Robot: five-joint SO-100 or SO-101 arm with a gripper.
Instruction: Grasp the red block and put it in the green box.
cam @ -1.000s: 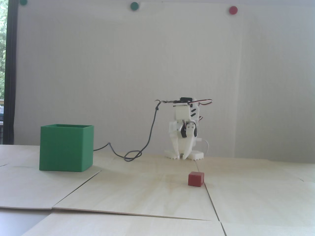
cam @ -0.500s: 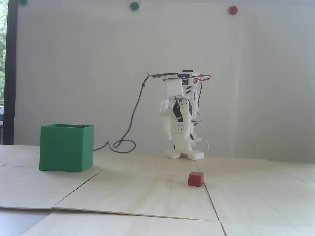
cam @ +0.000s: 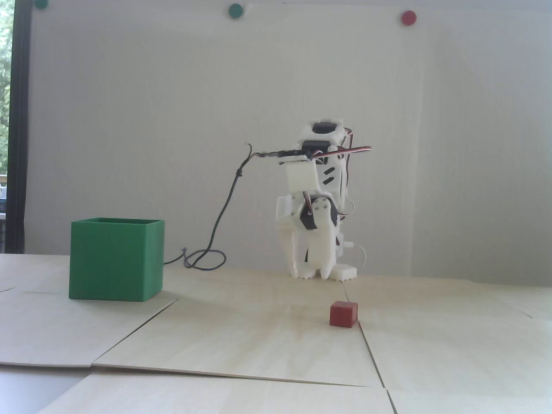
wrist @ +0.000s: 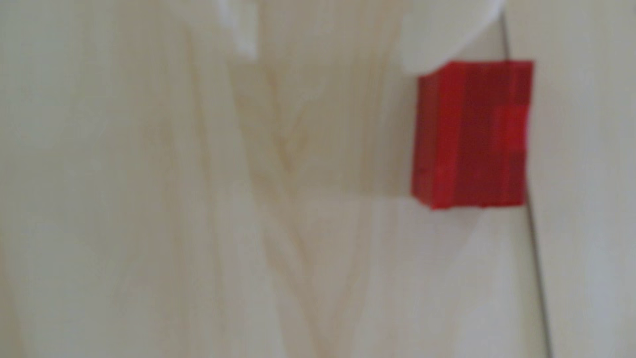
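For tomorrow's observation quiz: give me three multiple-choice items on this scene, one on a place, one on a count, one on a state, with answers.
1. In the fixed view, where does the small matte dark-red cube lie?
A. inside the box
B. on the pale wooden table, right of the box
C. in the claw

2. How many round green magnets are on the wall?
A. two
B. none
C. four

3. What is the large plain green thin-walled box like on top?
A. lidded
B. taped shut
C. open

Answers: 1 B, the cube rests on the boards, apart from the white claw. 2 A, one at the left, one further right. 3 C, its rim shows with no cover.
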